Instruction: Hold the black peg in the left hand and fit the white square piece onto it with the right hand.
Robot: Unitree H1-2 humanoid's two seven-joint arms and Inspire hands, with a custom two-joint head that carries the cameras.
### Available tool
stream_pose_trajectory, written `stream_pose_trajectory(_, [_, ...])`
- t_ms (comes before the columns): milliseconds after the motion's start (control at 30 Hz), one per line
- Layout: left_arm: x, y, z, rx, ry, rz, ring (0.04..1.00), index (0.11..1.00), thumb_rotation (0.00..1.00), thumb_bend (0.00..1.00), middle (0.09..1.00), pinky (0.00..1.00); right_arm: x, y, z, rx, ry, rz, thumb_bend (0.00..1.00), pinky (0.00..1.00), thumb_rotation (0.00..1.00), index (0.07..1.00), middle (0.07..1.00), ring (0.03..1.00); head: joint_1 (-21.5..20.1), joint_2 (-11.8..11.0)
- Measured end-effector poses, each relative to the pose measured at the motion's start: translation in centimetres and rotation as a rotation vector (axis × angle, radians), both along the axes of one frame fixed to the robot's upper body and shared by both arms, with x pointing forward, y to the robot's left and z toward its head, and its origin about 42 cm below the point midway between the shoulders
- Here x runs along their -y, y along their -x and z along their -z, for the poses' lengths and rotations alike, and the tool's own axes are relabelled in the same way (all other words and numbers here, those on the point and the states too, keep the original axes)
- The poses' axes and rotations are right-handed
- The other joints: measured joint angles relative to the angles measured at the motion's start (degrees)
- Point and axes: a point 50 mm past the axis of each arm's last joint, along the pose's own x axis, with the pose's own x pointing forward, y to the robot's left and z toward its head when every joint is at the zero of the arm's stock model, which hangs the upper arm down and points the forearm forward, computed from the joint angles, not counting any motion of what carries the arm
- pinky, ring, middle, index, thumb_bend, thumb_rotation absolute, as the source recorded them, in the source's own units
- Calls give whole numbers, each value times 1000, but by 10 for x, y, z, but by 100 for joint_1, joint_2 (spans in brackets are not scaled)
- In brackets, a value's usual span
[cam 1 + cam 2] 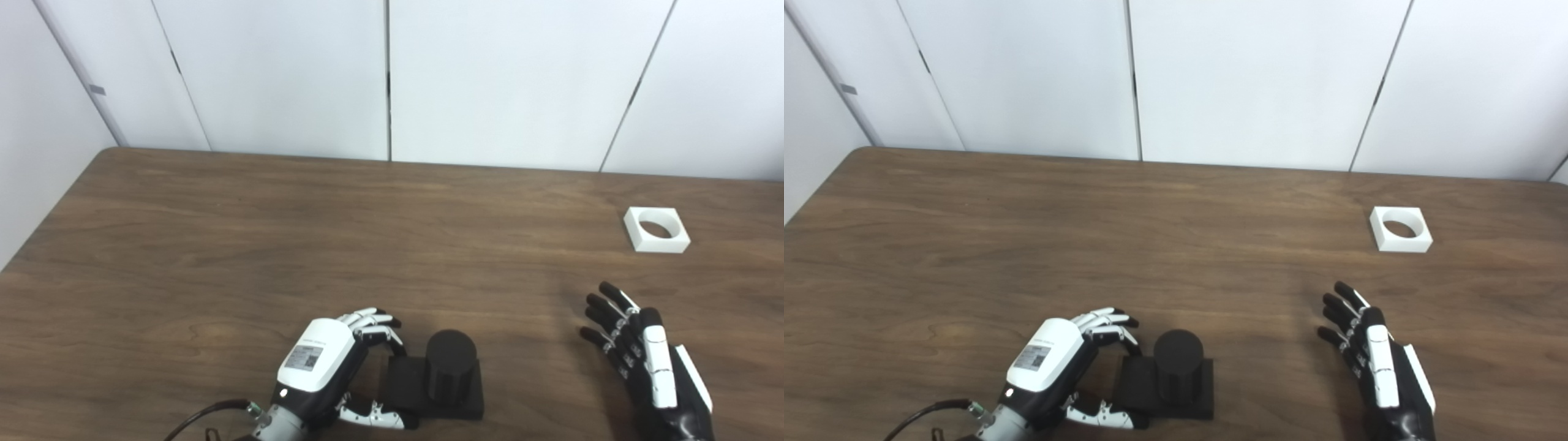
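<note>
Black on a square black base, the peg (pixel 451 366) is standing upright at about six o'clock on the desk (pixel 245 245), near the front edge. The left robot hand (pixel 343 361) is curling around the base from nine o'clock, fingers (pixel 373 321) arching over the far corner and thumb reaching along the near edge; whether it is actually gripping or only cupping, I cannot tell. The right robot hand (pixel 1372 361) is hovering at four o'clock, spread and holding nothing, fingertips pointing toward the far left.

Risks, as I judge them: the left grip is sitting low and to one side, so lifting could be tipping the peg or letting the base slip. The ring (pixel 1401 229) is lying flat, well apart from the right robot hand, at two o'clock; its low walls are giving little to pinch, and a poor approach could be shoving it farther away.

The ring is looking like a thick white square block with a round hole through it, the opening facing up, seemingly matched to the round peg.
</note>
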Motion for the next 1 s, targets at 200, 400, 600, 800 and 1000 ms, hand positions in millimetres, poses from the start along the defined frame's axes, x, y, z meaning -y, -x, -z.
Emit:
stream_pose_trajectory(200, [-1,-1,0,-8,10,-2,855,490,51,504,796,762,1,0,-5,-6,38,1,462,821,857,849,869,881,-246,26])
stream_pose_trajectory(400, [0,-2,-1,-12,21,-18,851,490,51,504,795,758,28,-25,-34,59,274,-19,586,802,266,837,865,864,-492,-9])
stream_pose_trajectory(600, [0,-3,-2,-11,32,-21,843,489,49,504,795,741,63,-75,-83,158,577,-30,772,829,129,813,883,883,-615,-18])
stream_pose_trajectory(800, [0,-3,-3,-8,34,-21,842,489,51,504,791,743,82,-102,-101,125,849,-47,837,865,137,795,920,924,-843,-44])
stream_pose_trajectory(1000, [-2,-3,-3,-10,30,-24,839,489,49,505,789,741,99,-138,-115,84,994,-29,902,932,113,787,951,996,-1002,-70])
